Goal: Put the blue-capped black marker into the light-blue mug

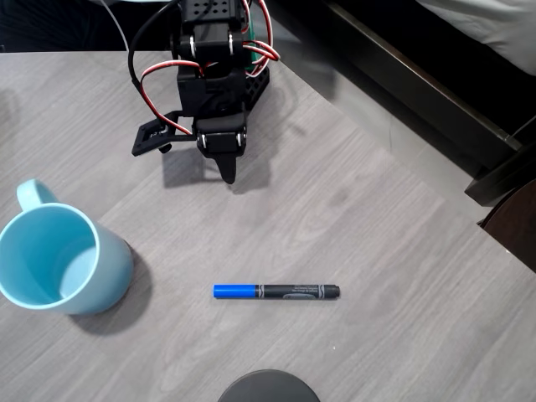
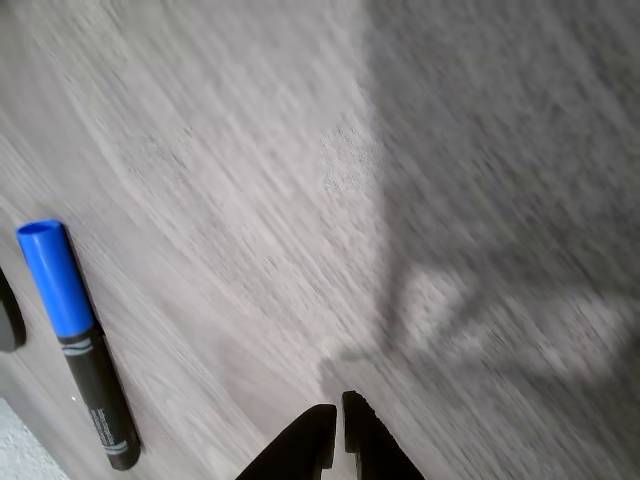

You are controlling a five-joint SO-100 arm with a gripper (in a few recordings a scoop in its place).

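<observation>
Gripper tips sit nearly closed in the wrist view, a thin slit between them, holding nothing; from overhead the gripper hangs near the table's far side. Well apart from it, toward the near edge, the blue-capped black marker lies flat on the grey table; its long axis runs left to right in that view, cap to the left. In the wrist view the marker lies off to the left, cap farthest from the tips. Further left from overhead stands the light-blue mug, upright, empty, well apart from the marker; I judge the reach must first cross toward the marker's barrel.
</observation>
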